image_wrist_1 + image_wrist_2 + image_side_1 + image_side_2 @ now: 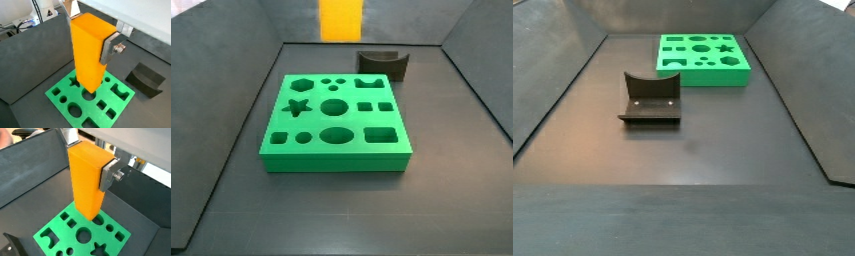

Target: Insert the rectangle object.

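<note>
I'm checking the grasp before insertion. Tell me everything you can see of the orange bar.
The rectangle object is a smooth, plain orange-yellow bar, plastic-looking, with square edges and no markings. It hangs upright in the gripper, whose silver finger presses its side near the top. In both wrist views its lower end appears over the green board, but contact cannot be judged. A side view shows only part of it, at the top edge.

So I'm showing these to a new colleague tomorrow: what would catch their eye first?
Most likely the orange-yellow rectangle object, upright and clamped in the gripper, whose silver fingers press its side in both wrist views. It hangs above the bright green board with shaped holes lying on the dark floor. Next comes the small dark curved block, set apart from the board.
</note>
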